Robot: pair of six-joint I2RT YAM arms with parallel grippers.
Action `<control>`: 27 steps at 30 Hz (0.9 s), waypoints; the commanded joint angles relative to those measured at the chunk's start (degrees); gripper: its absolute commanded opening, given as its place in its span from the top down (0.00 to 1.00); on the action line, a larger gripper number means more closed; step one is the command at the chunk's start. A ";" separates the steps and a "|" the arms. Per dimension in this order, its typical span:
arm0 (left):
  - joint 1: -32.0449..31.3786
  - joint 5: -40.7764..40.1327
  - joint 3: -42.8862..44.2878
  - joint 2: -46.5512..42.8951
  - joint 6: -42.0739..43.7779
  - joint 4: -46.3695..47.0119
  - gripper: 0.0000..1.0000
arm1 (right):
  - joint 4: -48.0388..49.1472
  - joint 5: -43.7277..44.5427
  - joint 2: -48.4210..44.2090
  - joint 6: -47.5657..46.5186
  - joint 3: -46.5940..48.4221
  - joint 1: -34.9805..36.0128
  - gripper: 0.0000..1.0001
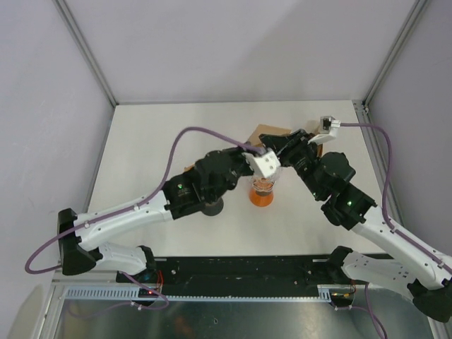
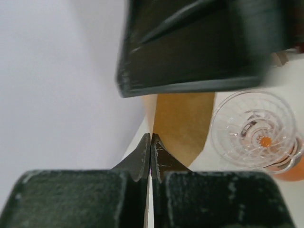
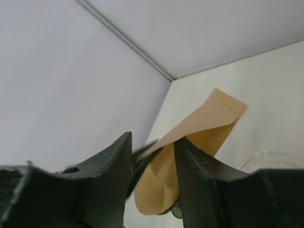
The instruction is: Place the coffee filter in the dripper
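Observation:
The brown paper coffee filter [image 2: 183,121] hangs in the air between the two grippers, just beside and above the dripper [image 2: 251,128], a clear ribbed glass cone on an orange base [image 1: 263,191]. My left gripper [image 2: 151,138] is shut, its tips pinching the filter's near edge. My right gripper [image 3: 152,142] stands open, with the filter [image 3: 199,128] draped loosely between its jaws and over its right finger. The left gripper's dark fingertips [image 3: 142,159] show blurred at the filter's edge. From above, part of the filter [image 1: 265,134] shows behind both wrists.
White enclosure walls with metal corner posts [image 1: 85,49] surround the white table [image 1: 176,134]. A black rail [image 1: 240,272] runs along the near edge by the arm bases. Both arms cross over the table's middle, close above the dripper.

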 commanded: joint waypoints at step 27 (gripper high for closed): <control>17.34 18.73 3.90 -6.20 -28.85 -7.75 1.00 | 7.27 17.06 11.54 -7.58 4.29 6.30 0.45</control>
